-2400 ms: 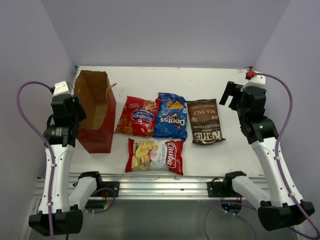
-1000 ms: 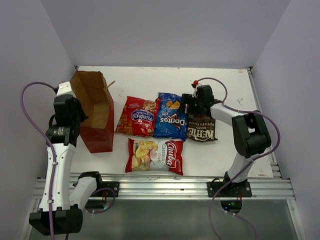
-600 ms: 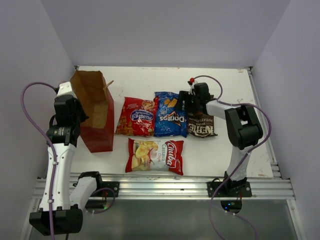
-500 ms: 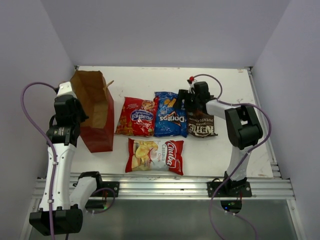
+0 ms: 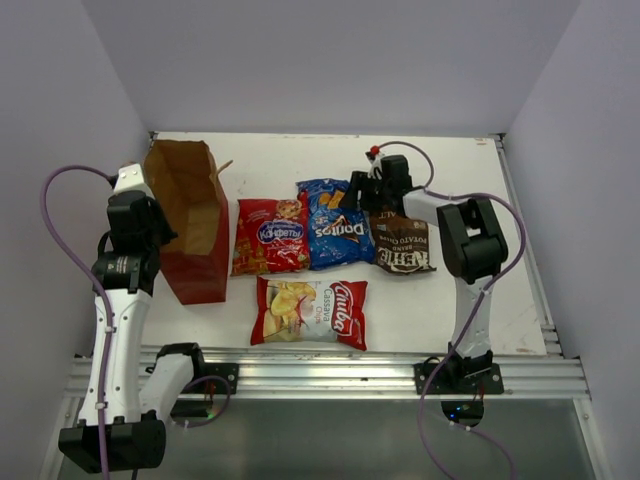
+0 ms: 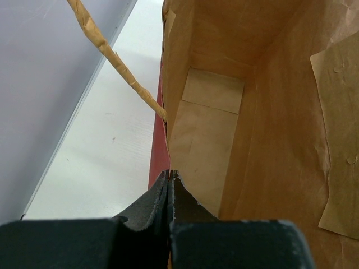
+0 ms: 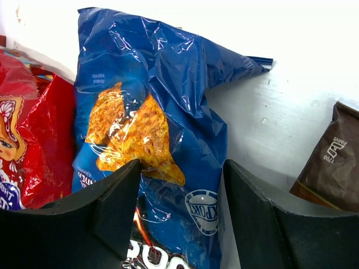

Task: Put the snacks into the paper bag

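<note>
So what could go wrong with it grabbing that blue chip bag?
1. The right jaws straddle the glossy Doritos toward its far end; it may slip out or get crushed.
2. The red chip bag lies against it and might get dragged along.
3. The left jaws pinch just one wall of the paper bag, so it could tip or fold when a snack drops in.
</note>
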